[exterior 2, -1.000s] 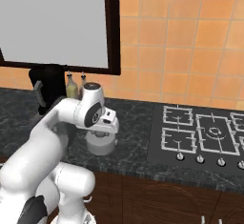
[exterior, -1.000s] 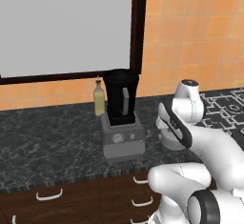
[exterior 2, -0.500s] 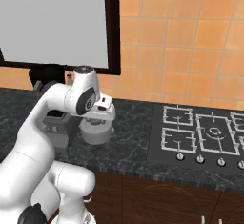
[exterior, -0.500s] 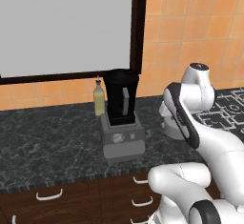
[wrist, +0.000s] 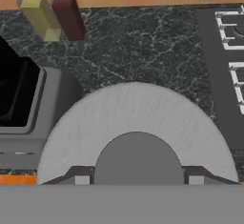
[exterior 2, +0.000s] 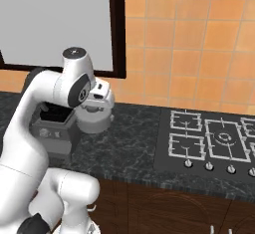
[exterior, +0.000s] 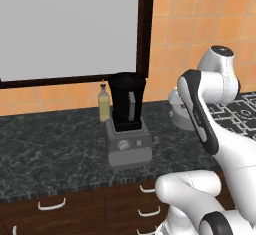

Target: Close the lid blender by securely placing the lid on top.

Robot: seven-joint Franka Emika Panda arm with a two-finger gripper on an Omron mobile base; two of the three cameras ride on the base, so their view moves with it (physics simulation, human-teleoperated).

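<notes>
Black and open-topped, the blender (exterior: 128,121) stands on the dark counter (exterior: 55,139) to the left, and the light-grey lid (wrist: 136,137) hangs to its right, lifted clear but still well below the jar's mouth. I judge the lid light, rigid and smooth, best taken by its stubby central knob. My gripper (wrist: 138,180) has its jaws partly closed on that knob, a fingertip (wrist: 82,180) showing at either side.

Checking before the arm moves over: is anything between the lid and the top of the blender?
Nothing visible blocks it. The lid, held in the gripper, hangs right of the blender, whose jar is open on top.
</notes>
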